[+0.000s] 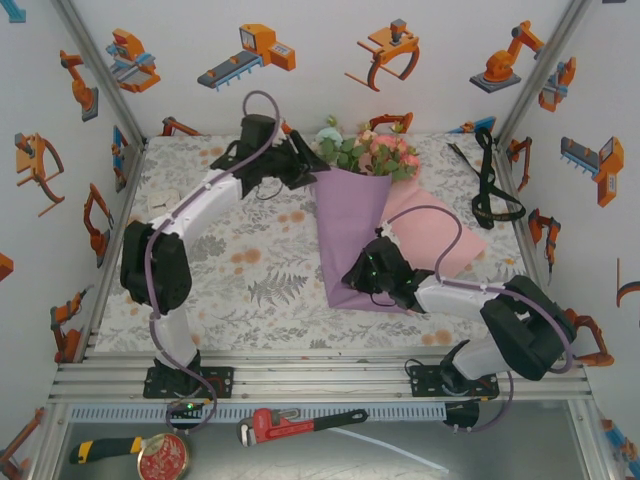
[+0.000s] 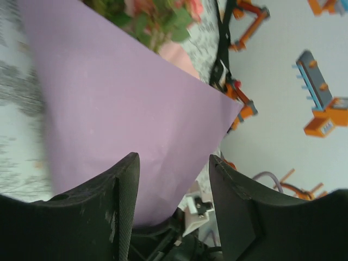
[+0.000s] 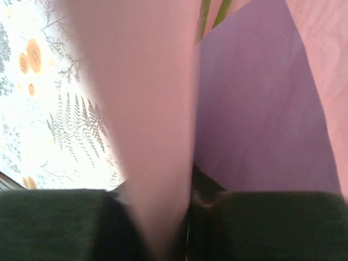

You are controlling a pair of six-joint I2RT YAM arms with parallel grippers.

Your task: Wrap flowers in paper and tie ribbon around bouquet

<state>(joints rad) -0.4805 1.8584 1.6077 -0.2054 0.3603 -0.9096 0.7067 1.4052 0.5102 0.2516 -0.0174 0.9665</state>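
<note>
On your left, the left arm reaches across the floral table cover [image 1: 250, 250] to the far middle of the table. Your left gripper [image 2: 173, 157] sits at the upper left edge of the paper [image 1: 350, 225]. Its jaws stand partly apart and are not clamped on anything. In the left wrist view, the lilac sheet spreads just beyond the gap between the two fingers [image 2: 117, 206]. You cannot tell from that view whether the sheet's near edge reaches in between them.

At the centre, the paper lies folded lengthwise, lilac side up. It is wide at the far end and runs toward the near edge of the table. The flowers [image 1: 380, 152] spill out of the far, open end, pink and cream blooms over green leaves.

Just right of centre, your right gripper [image 3: 157, 196] sits on the near end of the paper. It is partly open around a raised fold whose pink side faces the right wrist camera, and the fold runs down between the two fingers. Behind the fold in that view you see the lilac face and two green stems [image 3: 204, 16].

Further right, a pink flap [image 1: 435, 230] of the sheet lies flat on the cover. The ribbon [image 1: 487, 180] lies in a black loop near the far right edge, well apart from the paper and both grippers.
</note>
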